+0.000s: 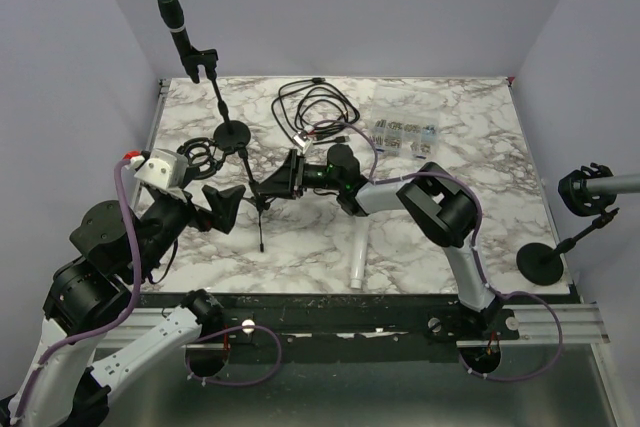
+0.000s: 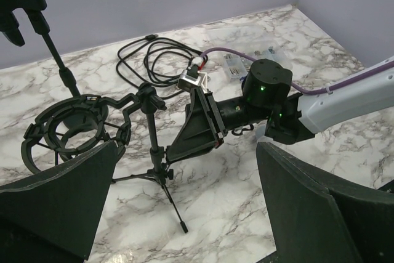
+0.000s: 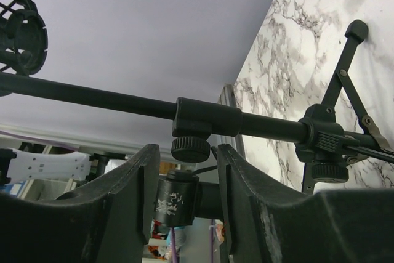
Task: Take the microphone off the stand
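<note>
The microphone (image 1: 172, 15) is sitting clipped in its tall stand (image 1: 222, 107) at the upper left of the top view. The right hand (image 1: 262, 187) is straddling a knob (image 3: 191, 148) on the small tripod stand (image 2: 154, 152), fingers parted, not touching it. The left hand (image 2: 188, 152) is hanging released nearby.

The black microphone (image 1: 172, 12), with a grey band below its head, stood tilted in the clip (image 1: 203, 60) on top of a thin black stand (image 1: 221, 102). The stand's pole leaned to the left. Its round base (image 1: 232, 135) rested on the marble table (image 1: 450, 237), near the far left corner.
</note>
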Controlling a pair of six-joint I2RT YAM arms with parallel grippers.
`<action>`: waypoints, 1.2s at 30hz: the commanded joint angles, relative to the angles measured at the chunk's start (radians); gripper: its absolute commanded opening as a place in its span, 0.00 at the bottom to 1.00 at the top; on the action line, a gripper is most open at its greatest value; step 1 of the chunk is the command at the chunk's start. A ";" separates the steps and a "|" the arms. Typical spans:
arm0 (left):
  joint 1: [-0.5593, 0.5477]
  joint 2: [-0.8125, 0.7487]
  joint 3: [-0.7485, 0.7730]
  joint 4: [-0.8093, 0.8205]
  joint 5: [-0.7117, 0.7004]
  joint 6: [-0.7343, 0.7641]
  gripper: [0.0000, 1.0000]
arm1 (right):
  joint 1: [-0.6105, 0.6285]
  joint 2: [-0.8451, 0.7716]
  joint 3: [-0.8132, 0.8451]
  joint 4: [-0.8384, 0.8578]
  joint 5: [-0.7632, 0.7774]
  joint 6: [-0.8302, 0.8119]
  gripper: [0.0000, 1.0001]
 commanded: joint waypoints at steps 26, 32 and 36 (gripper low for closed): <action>0.005 -0.069 -0.040 0.046 -0.076 -0.013 0.99 | 0.091 -0.105 0.082 -0.654 0.426 -0.812 0.01; 0.006 -0.083 -0.040 0.046 -0.084 -0.021 0.99 | 0.158 -0.143 0.080 -0.685 0.636 -1.023 0.01; 0.005 -0.088 -0.040 0.046 -0.092 -0.022 0.98 | 0.193 -0.160 0.093 -0.703 0.776 -1.173 0.01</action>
